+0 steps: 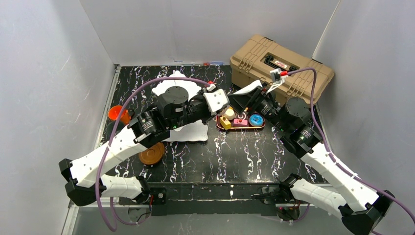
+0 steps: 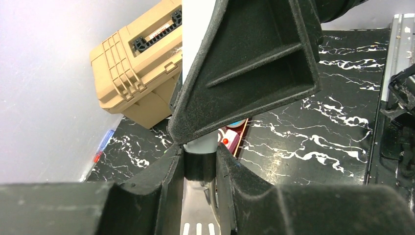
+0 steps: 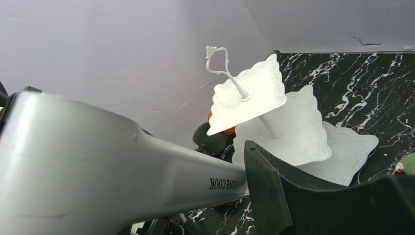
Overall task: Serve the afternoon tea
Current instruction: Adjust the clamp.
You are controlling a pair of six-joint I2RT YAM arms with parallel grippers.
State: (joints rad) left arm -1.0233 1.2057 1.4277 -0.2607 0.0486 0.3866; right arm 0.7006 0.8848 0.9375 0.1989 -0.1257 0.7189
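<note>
The left arm [image 1: 105, 156] and right arm [image 1: 337, 171] have white shells, black joints, purple cables [image 1: 128, 100] and rough black gripper fingers [image 2: 142, 191].

Glossy black marble-look counter [image 1: 244, 156]; smooth satin metal tongs [image 3: 98, 161]; smooth white plastic stand [image 3: 254, 90]; matt tan ribbed plastic toolbox [image 2: 132, 68].
</note>
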